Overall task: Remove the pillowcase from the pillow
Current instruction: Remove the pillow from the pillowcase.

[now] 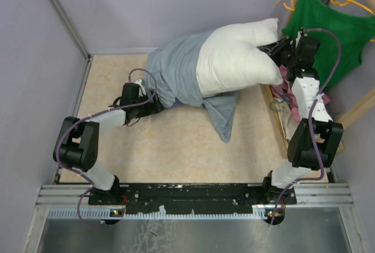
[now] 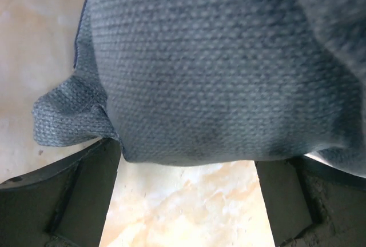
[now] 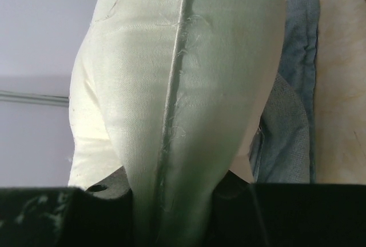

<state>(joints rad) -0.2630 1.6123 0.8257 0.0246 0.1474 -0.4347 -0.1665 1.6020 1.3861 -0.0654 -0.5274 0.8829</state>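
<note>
The white pillow [image 1: 234, 60] lies at the back right of the table, its right half bare. The grey-blue pillowcase [image 1: 176, 74] still covers its left end, and a loose flap [image 1: 225, 121] trails toward the front. My right gripper [image 1: 272, 51] is shut on the pillow's right edge; in the right wrist view the pillow's seam [image 3: 174, 87] is pinched in my right gripper [image 3: 174, 192]. My left gripper [image 1: 153, 102] is at the pillowcase's left edge. In the left wrist view my left gripper [image 2: 187, 158] has its jaws wide apart, with the pillowcase [image 2: 217, 70] at the fingertips and not pinched.
A green tank top [image 1: 328, 33] hangs on a yellow hanger at the back right, beside a wooden rack. A pink garment [image 1: 293, 98] lies by the table's right edge. Grey walls stand close at the left and back. Bare tabletop [image 1: 176, 147] lies in front of the cloth.
</note>
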